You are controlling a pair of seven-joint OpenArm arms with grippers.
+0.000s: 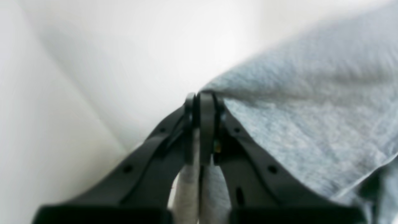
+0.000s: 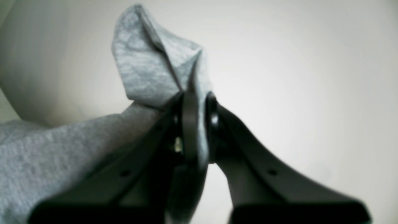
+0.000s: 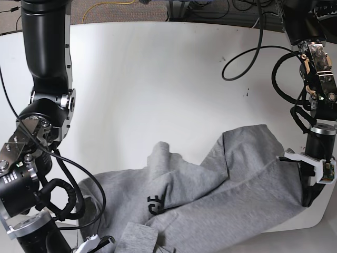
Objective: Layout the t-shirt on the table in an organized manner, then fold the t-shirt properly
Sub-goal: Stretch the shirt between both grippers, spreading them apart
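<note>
Grey cotton of the t-shirt [image 3: 210,184] is sagging across the table [image 3: 158,79] between the left gripper [image 1: 203,101] and right gripper [image 2: 199,102], both pinching its edges.

Beyond the far edge of the white table [image 3: 158,68], a speckled grey-brown floor [image 3: 126,13] carries a yellow cable [image 3: 108,5] and tangled black cables [image 3: 210,8].

Both wrist views are blurred. The heather-grey cotton t-shirt [image 3: 210,190] runs off the base view's bottom edge, its small dark lettering [image 3: 153,204] illegible.
</note>
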